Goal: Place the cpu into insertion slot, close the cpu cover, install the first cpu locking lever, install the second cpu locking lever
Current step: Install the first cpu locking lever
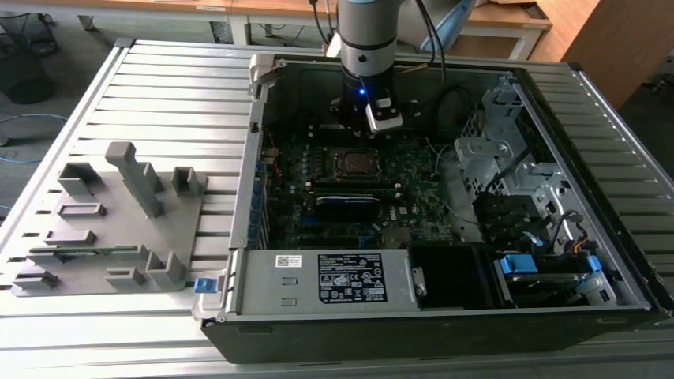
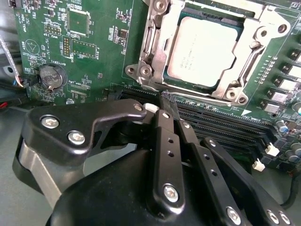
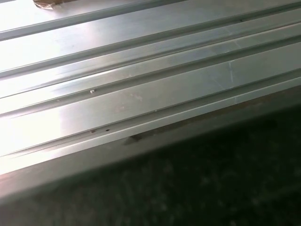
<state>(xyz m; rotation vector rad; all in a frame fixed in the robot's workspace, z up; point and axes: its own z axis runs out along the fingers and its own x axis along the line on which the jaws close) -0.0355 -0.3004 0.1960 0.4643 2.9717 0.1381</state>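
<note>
In the exterior view, the arm's gripper [image 1: 371,118] hangs inside the open computer case [image 1: 589,260], just behind the insertion slot [image 1: 357,163] on the green board [image 1: 421,185]. In the second wrist view, the cpu [image 2: 207,49] already sits flat in the insertion slot, and the cpu cover [image 2: 157,52] lies down around it. The black fingers [image 2: 165,141] are pressed together and hold nothing. To do the levers well, push slowly and stay off the chip. The first wrist view shows ribbed metal table [image 3: 141,99].
</note>
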